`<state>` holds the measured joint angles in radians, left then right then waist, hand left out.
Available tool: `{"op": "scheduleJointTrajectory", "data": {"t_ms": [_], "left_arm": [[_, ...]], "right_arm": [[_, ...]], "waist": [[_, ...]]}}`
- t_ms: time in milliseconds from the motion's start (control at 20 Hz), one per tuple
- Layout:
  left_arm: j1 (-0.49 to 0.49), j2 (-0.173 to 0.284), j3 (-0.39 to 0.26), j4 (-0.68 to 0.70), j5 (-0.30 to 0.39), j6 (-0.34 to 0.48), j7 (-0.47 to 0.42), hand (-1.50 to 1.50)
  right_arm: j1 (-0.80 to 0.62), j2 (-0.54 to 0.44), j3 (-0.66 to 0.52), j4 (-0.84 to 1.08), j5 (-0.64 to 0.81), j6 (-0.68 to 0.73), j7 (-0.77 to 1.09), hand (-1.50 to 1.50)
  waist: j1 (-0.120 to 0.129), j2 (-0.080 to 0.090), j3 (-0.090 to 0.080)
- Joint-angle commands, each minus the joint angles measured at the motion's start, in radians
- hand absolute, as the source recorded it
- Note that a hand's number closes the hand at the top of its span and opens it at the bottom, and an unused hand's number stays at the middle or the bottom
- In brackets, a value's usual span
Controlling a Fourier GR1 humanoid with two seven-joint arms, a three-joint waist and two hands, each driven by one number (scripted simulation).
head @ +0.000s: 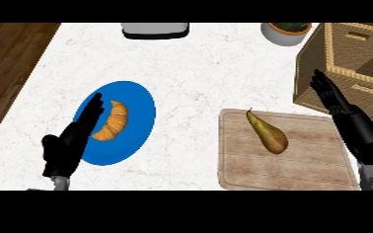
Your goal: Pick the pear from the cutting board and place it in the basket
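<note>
The pear [267, 132] lay on the cutting board [291, 168] at about four o'clock on the tabletop [204, 69], stem toward eleven o'clock. The basket [342, 54] stood at two o'clock, just beyond the board. The right robot hand [336, 103] hovered at three o'clock, fingers straight and holding nothing. The left robot hand [69, 145] rested with straight fingers at eight o'clock, over a blue plate [134, 123] bearing a croissant [113, 121].
</note>
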<state>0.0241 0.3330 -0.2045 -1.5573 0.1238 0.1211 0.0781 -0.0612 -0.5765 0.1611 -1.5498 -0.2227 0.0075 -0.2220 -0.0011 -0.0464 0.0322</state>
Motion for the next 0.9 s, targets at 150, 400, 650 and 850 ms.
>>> {"op": "scheduleJointTrajectory", "data": {"t_ms": [150,400,650,850], "left_arm": [[-0.111,0.035,0.058,-0.009,0.011,-0.004,0.037,0.00],[-0.138,0.019,0.061,0.032,0.044,-0.016,0.086,0.00],[-0.169,0.066,0.180,0.120,0.104,-0.029,0.107,0.00],[-0.165,0.070,0.210,0.121,0.094,-0.046,0.113,0.00]], "right_arm": [[-0.252,0.056,0.082,0.004,-0.172,0.313,-0.069,1.50],[-0.412,-0.052,0.271,-0.162,0.053,0.569,-0.274,-1.50],[-0.247,0.050,0.438,-0.188,0.353,0.461,-0.595,-1.50],[-0.252,0.051,0.435,-0.257,0.410,0.440,-0.435,-1.50]], "waist": [[0.112,0.067,-0.026],[0.133,0.061,-0.029],[0.012,0.053,-0.029],[0.002,0.045,-0.032]]}}
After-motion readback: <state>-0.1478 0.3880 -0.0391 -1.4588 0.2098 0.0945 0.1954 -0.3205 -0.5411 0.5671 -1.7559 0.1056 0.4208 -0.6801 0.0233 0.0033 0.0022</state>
